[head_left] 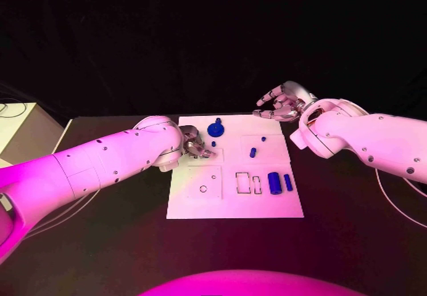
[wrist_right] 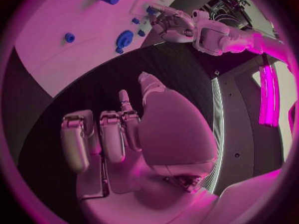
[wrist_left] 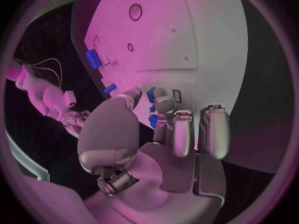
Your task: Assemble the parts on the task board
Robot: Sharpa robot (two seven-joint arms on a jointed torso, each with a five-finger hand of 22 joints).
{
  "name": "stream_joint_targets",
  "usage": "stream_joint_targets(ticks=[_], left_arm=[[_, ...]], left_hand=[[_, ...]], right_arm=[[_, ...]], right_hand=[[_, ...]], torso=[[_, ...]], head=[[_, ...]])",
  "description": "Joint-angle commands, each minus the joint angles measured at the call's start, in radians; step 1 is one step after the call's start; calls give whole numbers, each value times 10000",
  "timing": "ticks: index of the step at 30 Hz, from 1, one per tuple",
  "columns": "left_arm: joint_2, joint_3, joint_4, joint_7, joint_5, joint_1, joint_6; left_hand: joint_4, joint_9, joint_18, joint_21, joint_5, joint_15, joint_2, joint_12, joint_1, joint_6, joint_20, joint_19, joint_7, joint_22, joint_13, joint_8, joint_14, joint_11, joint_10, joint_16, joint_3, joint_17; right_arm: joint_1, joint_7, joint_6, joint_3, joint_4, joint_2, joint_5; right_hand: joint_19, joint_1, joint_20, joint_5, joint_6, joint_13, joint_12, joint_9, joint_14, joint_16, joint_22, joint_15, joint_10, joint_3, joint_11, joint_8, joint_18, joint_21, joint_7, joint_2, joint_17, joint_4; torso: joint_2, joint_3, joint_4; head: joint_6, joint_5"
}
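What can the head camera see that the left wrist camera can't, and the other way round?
Head view: the whole task board at once, with the round blue disc in plain sight. Left wrist view: the left hand from behind, its fingers covering part of some blue pieces, so whether they grip one is unclear. Both: the board, the thick blue cylinder, and the right hand off the board, holding nothing.

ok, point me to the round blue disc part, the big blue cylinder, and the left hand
round blue disc part (head_left: 215, 129): head view, on the disc's flat face.
big blue cylinder (head_left: 274, 183): head view, middle of its side, lying on the task board.
left hand (head_left: 194, 143): head view, on the middle of the hand, at the board's edge.
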Motion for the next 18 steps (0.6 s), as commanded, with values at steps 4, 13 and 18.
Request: stream_joint_targets(ticks=[4,13,18], left_arm=[[-94,140,165,-63,4,-37,307],[-218,474,400,-64,-125,-38,299],[-330,790,630,-61,-176,-38,340]], left_hand=[[14,17,-81,-12,-38,-44,80,64,12,52,1,64,41,728,-16,-27,1055,45,-27,36,-113,2620],[14,17,-81,-12,-38,-44,80,64,12,52,1,64,41,728,-16,-27,1055,45,-27,36,-113,2620],[14,19,-79,-16,-39,-44,95,64,-3,55,1,58,39,720,-20,-27,1048,44,-27,23,-144,2599]], right_arm=[[-19,122,3,5,1,-13,-45],[-38,127,-9,5,-11,-19,-38],[-45,131,-23,5,-18,-27,-31]], right_hand=[[1065,-65,-13,18,-76,1888,-48,11,793,-37,2634,-25,250,32,-25,64,-144,46,-14,-40,1612,3],[1065,-89,-13,16,-80,1894,-40,13,793,-38,2634,-25,256,28,-24,67,-144,46,-13,-41,1613,12],[1065,-89,-13,16,-80,1894,-40,13,793,-38,2634,-25,256,28,-24,67,-144,46,-13,-41,1613,12]], torso=[[-1,-1,2],[2,7,-6],[2,13,-6]], head=[[14,3],[44,10],[92,20]])
